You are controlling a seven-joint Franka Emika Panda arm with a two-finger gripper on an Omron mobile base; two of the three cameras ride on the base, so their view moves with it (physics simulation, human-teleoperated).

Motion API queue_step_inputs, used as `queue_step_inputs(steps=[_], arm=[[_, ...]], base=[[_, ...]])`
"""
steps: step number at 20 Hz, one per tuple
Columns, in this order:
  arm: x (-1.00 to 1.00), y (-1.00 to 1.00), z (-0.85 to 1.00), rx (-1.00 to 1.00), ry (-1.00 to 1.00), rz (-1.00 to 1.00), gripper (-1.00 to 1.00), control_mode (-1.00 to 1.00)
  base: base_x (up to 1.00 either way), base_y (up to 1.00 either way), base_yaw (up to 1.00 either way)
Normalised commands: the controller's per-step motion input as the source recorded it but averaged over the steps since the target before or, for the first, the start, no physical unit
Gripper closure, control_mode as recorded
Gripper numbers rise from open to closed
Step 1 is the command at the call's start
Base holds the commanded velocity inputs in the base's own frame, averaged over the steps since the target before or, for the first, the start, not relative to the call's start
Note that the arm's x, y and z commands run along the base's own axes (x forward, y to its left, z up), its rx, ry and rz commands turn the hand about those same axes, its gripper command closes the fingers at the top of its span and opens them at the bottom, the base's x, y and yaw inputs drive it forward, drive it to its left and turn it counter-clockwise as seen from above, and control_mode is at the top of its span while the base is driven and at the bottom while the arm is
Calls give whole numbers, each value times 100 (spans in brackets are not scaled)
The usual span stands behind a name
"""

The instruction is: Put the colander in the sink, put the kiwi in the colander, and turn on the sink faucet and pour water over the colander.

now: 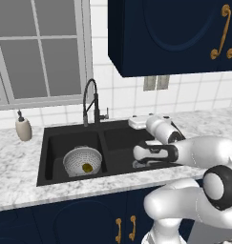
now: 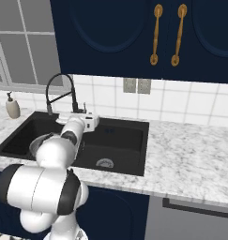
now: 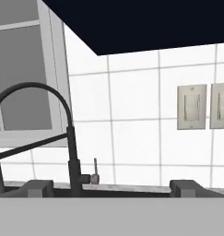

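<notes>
Sitting in sink: round grey-white perforated colander, in the left basin of the large black double-basin sink, toward its front edge.
Kiwi: small yellowish-brown kiwi lies inside the colander.
Faucet: tall dark arched gooseneck faucet stands at the sink's back edge between the basins; small side lever upright.
Gripper: two-finger gripper, jaws spread wide and holding nothing, level with the faucet base over the right basin.
Counter: beige soap dispenser bottle stands near the sink's back-left corner on the marble counter.
</notes>
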Motion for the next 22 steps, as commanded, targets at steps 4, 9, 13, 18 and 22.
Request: queue_step_inputs(steps=[4,9,13,18,22], arm=[[11,1,-1,0,1,0,-100,-100],[34,6,-5,0,1,0,-100,-100],[20,0,-11,0,3,0,-100,-100],[16,0,-18,0,3,0,-100,-100],[16,4,-21,0,3,0,-100,-100]], base=[[0,0,0],[0,0,0],[0,0,0],[0,0,0],[0,0,0]])
